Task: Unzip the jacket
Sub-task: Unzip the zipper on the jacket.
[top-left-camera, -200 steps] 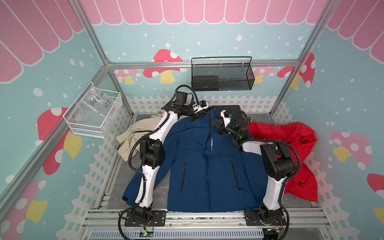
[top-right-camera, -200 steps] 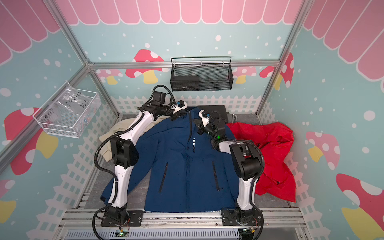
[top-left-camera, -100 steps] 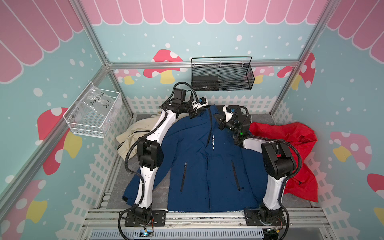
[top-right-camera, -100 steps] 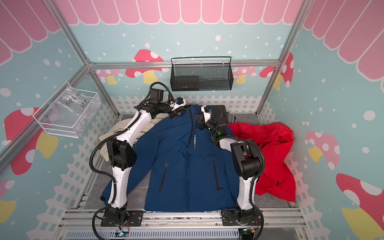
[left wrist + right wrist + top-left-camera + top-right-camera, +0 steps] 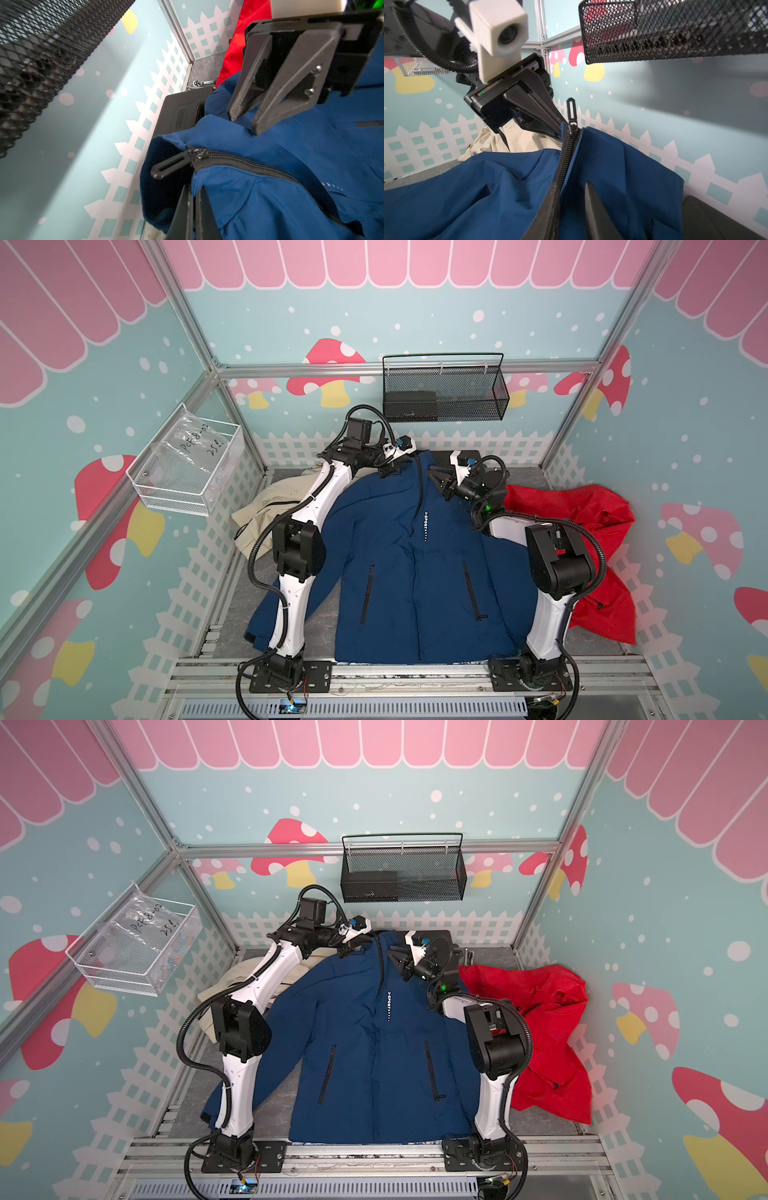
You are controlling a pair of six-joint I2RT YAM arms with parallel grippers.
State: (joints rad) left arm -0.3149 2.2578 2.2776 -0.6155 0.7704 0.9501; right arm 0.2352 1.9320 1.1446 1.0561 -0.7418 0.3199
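Note:
A navy blue jacket lies front-up on the table, zipped, with its collar lifted at the far end. My left gripper is shut on the collar edge just left of the zip's top. The black zipper pull sticks out free above the slider. My right gripper is open over the right side of the collar. One finger lies along the zip teeth, and the other stands apart over blue fabric. It grips nothing.
A red jacket is heaped at the right, and a beige garment lies under the left arm. A black case and a ratchet wrench sit behind the collar. A black mesh basket hangs on the back wall, a white wire basket on the left wall.
The right gripper rose a little, and its jaws, shut before, have parted. The left gripper stays shut on the collar, raised slightly.

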